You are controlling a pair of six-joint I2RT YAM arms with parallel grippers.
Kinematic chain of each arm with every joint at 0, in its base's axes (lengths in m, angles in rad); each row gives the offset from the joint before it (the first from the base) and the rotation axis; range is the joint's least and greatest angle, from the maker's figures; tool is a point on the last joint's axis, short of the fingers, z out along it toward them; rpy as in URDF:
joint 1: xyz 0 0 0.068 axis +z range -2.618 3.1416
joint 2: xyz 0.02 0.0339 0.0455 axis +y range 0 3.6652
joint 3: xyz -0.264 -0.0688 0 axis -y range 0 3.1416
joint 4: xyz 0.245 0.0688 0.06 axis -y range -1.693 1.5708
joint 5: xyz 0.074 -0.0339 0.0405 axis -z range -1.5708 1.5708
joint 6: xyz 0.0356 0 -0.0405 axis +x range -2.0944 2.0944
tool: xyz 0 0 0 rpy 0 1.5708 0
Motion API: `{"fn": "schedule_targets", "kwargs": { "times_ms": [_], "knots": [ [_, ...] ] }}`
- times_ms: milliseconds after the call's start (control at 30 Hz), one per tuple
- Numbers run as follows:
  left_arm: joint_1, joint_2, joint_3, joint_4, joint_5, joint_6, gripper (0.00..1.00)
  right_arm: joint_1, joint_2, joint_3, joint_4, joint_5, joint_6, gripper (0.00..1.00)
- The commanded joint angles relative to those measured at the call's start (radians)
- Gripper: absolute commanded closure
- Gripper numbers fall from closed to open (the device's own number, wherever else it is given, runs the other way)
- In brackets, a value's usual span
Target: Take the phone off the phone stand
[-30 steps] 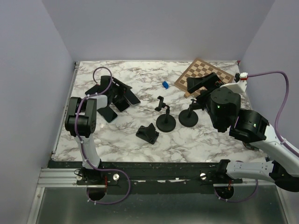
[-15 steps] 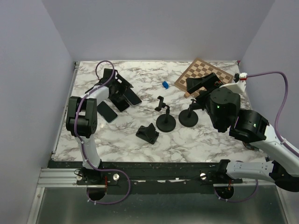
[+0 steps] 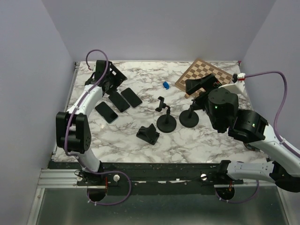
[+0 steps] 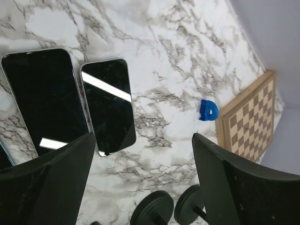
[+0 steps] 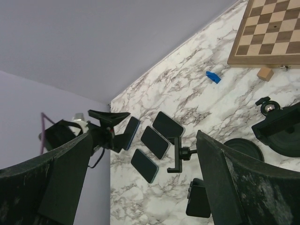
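- Three stands sit nearest the arm bases: a wedge stand (image 3: 148,134) in front, then a clamp stand (image 3: 165,119) and a third stand (image 3: 189,117) behind it. The two rear ones have round bases and stand side by side, just apart.
- No stand carries a phone that I can see. The clamp is bare in the right wrist view. The third stand's top is partly hidden there, but no phone shows on it.
- Just beyond the third stand hangs the right hand (image 3: 194,86). Its fingers are spread wide, with nothing between them.
- Left of the stands, four phones (image 3: 119,101) lie flat on the worktop (image 3: 201,140), dark faces up. Three of them form a slanting row, close to each other but not touching.
- Beyond the phones, over the far-left corner, is the left hand (image 3: 115,78). It is also wide apart and empty, and it touches no phone.
- Farthest back are a small blue piece (image 3: 165,85) and a board (image 3: 205,72) at the far right, with a wooden block (image 5: 265,72) at the board's edge.
- Judged from this, the task looks done or nearly so. Every phone is off the stands and resting on the worktop, and neither hand holds anything. I cannot tell which of the four phones came from a stand. At most, the arms need to draw clear.
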Motion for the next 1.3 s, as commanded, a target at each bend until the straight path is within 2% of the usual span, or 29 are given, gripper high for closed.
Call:
{"fn": "schedule_targets", "kwargs": {
  "times_ms": [0,200,300,467,633,867,1000,1167,1267],
  "knots": [
    [-0.009,-0.179,-0.039,0.038,-0.101,0.104,0.08,0.005,-0.002,-0.021,-0.059,0.067,-0.016,0.01],
    [-0.121,-0.402,-0.044,0.151,-0.311,0.402,0.07,0.006,-0.009,-0.009,-0.149,0.136,-0.081,0.00],
    [-0.186,-0.510,-0.119,0.279,-0.305,0.516,0.02,0.006,-0.017,-0.025,-0.146,0.144,-0.159,0.00],
    [-0.314,-0.664,-0.209,0.425,-0.329,0.666,0.01,0.006,-0.027,-0.061,-0.142,0.143,-0.247,0.00],
    [-0.432,-0.817,-0.306,0.575,-0.377,0.816,0.01,0.006,-0.070,-0.142,-0.058,0.106,-0.330,0.00],
    [-0.515,-1.016,-0.471,0.810,-0.421,0.952,0.01,0.006,-0.170,-0.231,0.020,0.080,-0.400,0.00],
    [-0.520,-1.082,-0.561,0.951,-0.437,1.034,0.01,0.007,-0.287,-0.327,0.148,0.042,-0.464,0.00],
    [-0.520,-1.084,-0.571,0.971,-0.464,1.065,0.01,0.007,-0.456,-0.448,0.342,-0.012,-0.539,0.00],
    [-0.520,-1.078,-0.570,0.965,-0.459,1.061,0.01,0.006,-0.519,-0.478,0.397,-0.028,-0.571,0.00]
  ]
}}
